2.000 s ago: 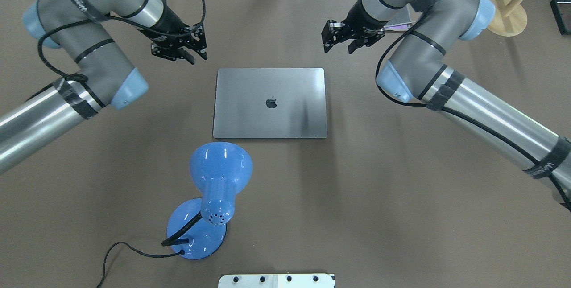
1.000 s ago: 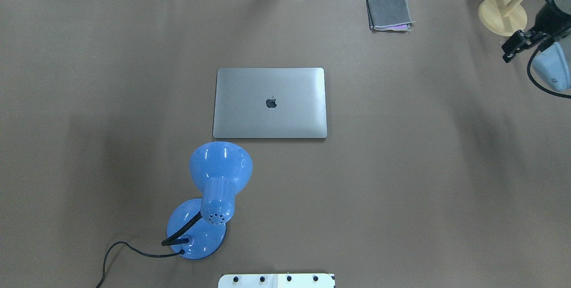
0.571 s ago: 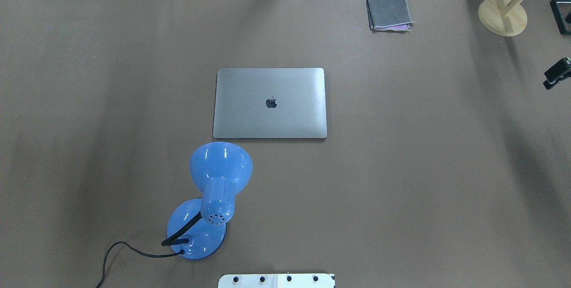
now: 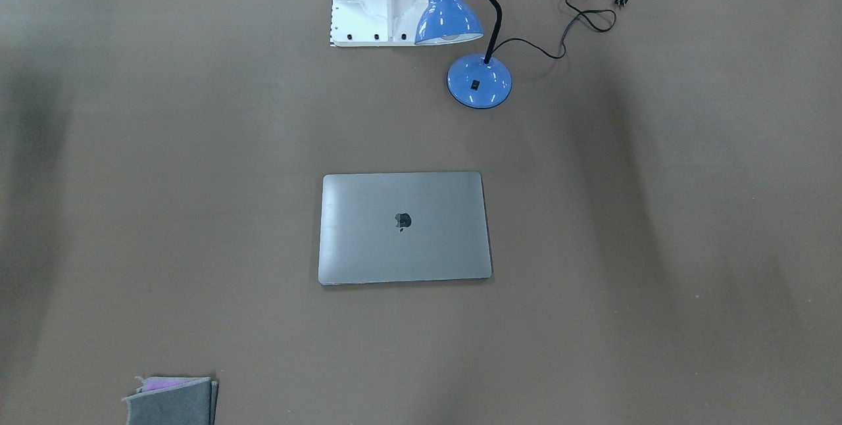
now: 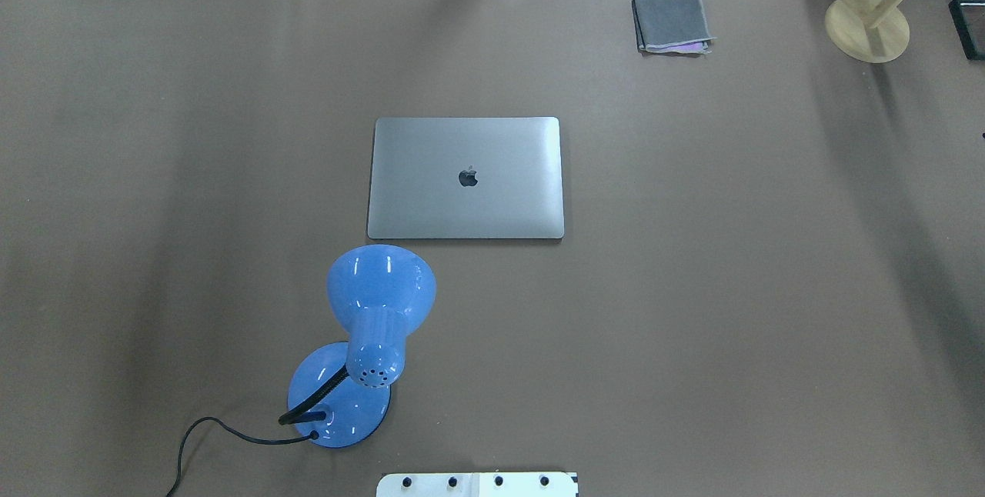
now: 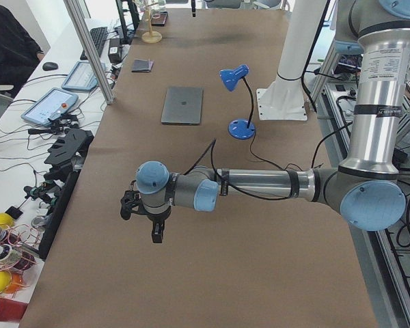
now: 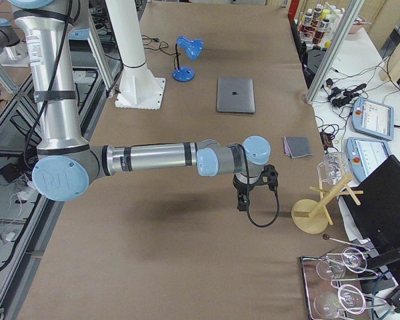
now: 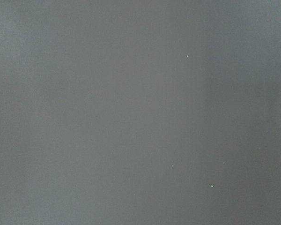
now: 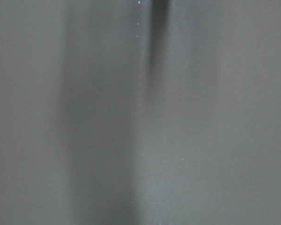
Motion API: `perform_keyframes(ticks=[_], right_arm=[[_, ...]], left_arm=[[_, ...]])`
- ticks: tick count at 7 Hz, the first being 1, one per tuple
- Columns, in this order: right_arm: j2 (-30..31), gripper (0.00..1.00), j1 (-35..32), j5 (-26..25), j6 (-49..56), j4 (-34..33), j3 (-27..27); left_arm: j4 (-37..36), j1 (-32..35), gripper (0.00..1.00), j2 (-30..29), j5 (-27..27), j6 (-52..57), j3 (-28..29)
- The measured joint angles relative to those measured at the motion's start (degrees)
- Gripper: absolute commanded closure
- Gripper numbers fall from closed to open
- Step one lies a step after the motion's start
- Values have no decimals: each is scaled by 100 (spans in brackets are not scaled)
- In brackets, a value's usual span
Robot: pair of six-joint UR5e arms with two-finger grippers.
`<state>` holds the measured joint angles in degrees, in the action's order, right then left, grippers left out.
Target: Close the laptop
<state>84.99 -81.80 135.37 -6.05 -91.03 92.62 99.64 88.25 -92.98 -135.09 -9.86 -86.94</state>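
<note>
Laptop [image 5: 465,178] was shut, lid flat down with the logo up, lying mid-table [image 5: 692,289]. Same spot and same state as in all three earlier overhead frames, no shift.

What changed was the arms. 2 s ago both grippers hung over the table just past the laptop's far corners, one on each side. 1 s ago the left was already out of the overhead view and the right was at the view's right edge. 0.6 s ago only a bit of the right gripper showed there. Now the overhead and front views showed neither arm.

Left gripper [image 6: 142,217] showed only in the left side view: arm stretched out low, gripper pointing down over bare table toward the table's left end, well apart from the laptop [image 6: 182,104]. Can't tell if its fingers were apart or together.

Right gripper [image 7: 252,191] showed only in the right side view: also pointing down over bare table, near the wooden stand [image 7: 312,215], well apart from the laptop [image 7: 236,95]. Finger state: can't tell either.

Both wrist cams showed nothing but table surface.

Folded grey cloth [image 5: 671,21], covered by the right arm 2 s ago, was in plain view at the far right. Blue desk lamp [image 5: 369,328] unmoved, shade just beside the laptop's near left corner.
</note>
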Motion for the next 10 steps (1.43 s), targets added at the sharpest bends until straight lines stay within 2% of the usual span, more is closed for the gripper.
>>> perform_keyframes(ticks=[1, 3, 10], right_arm=[[3, 0, -44, 13, 4, -384, 263], [64, 0, -81, 25, 12, -688, 442], [277, 0, -271, 177, 10, -727, 401]], left_arm=[[-1, -3, 2, -5, 0, -48, -7], [-5, -2, 2, -13, 2, -74, -9], [12, -1, 2, -9, -2, -78, -27]])
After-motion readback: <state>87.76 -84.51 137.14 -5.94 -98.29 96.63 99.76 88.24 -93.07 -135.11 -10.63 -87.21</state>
